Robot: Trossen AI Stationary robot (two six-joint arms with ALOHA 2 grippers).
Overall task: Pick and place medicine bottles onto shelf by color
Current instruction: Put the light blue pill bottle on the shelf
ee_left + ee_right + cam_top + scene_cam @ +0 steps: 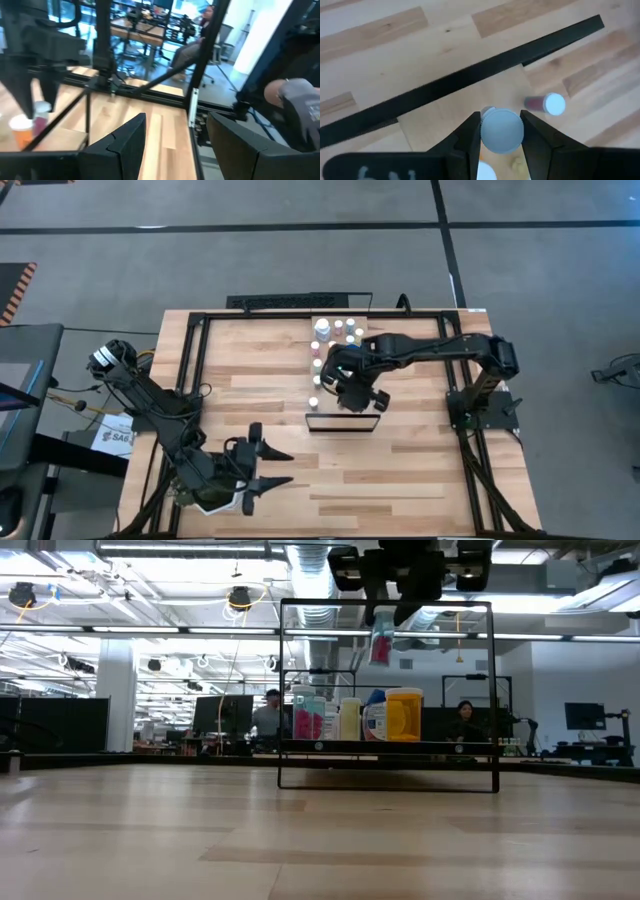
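Note:
My right gripper [355, 392] hangs over the near half of the shelf [362, 370], a narrow light-wood board with a dark frame [388, 604] at its near end. It is shut on a small pink bottle [381, 640] with a white cap. Several bottles stand at the shelf's far end [337, 330] and along its left side [316, 375]. A red bottle with a white cap [547, 103] stands at the shelf's near left corner. My left gripper [268, 465] is open and empty near the table's near left corner. My right gripper pinches the pink bottle's round white cap [502, 131] between its two fingers, one on each side. The fingers point down from above. The bottle hangs upright below them [381, 645], lifted clear of the shelf, high inside the dark frame.
In the low view pink [308, 718], white [350, 718], blue [375, 715] and yellow [404, 715] bottles stand in a row behind the frame. People sit in the room beyond the table [465, 718]. Bare slatted tabletop [260, 380] lies left of the shelf.

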